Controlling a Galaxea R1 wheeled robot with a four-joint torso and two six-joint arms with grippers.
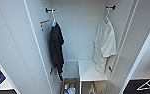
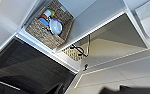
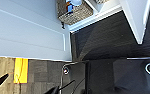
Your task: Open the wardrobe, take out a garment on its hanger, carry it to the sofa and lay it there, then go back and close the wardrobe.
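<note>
On the right side of the open wardrobe (image 1: 78, 30), the garment (image 1: 104, 46) hangs from its hanger (image 1: 106, 18), whose hook sits over a short dark peg (image 1: 110, 7) high on the right inner wall. It is a thin white short-sleeved shirt, limp and slightly sheer, falling in soft folds, its hem just above a smooth white shelf (image 1: 89, 71). I judge it very light and floppy, likely to slide off if gripped by the cloth alone. The better hold looks to be the hanger, stiff and slender, near the neck below the curved hook, so it can be lifted up and off the peg.

To the left, well apart, a longer black garment (image 1: 56, 50) hangs from a similar white hanger (image 1: 53, 21) on a second peg. Low and near, a coarse woven basket (image 2: 49, 25) holds small colourful items. The wardrobe panels are flat, matte and white; the floor (image 3: 108, 40) in front is dark with a faint grain.

I cannot tell how the jaws of either arm stand.
</note>
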